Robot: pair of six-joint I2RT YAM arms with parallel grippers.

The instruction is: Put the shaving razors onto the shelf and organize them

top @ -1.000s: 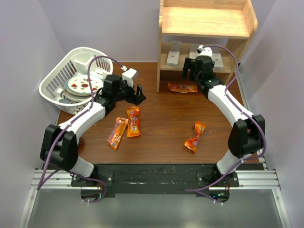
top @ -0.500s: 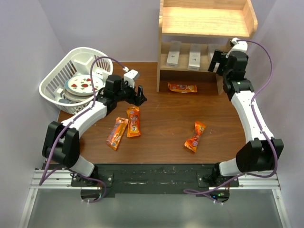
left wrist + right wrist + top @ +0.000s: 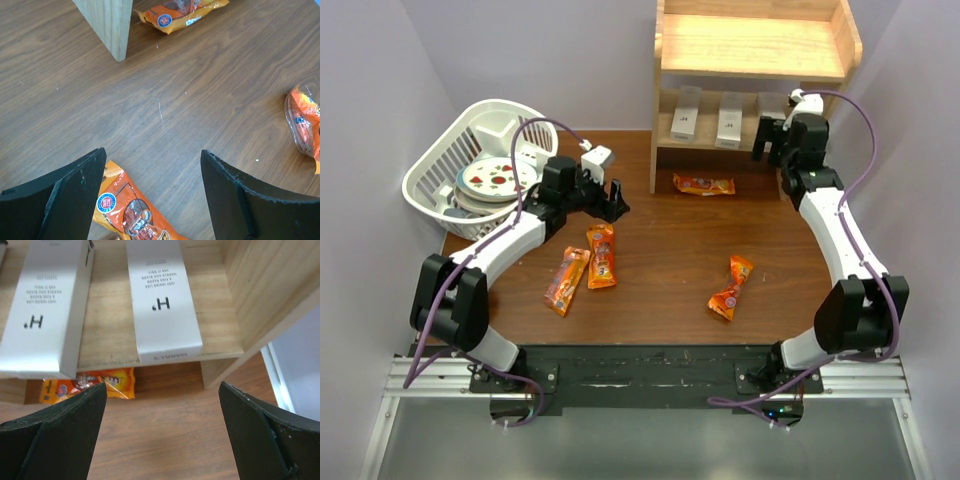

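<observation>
You have three razors (image 3: 162,300) side by side on the shelf (image 3: 260,285); left gripper (image 3: 152,170) and right gripper (image 3: 162,405) gape empty; only tidying may remain.

Shelf (image 3: 260,285) matt wood; razor boxes (image 3: 162,300) smooth card; packets (image 3: 132,215) glossy.

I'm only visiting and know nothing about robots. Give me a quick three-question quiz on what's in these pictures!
1. How many orange snack packets lie on the table?
2. True or false: the left gripper and the right gripper are both open and empty.
3. Where are the razor boxes? A) white basket B) shelf, lower level C) table.
Key: 1 four; 2 true; 3 B.
</observation>
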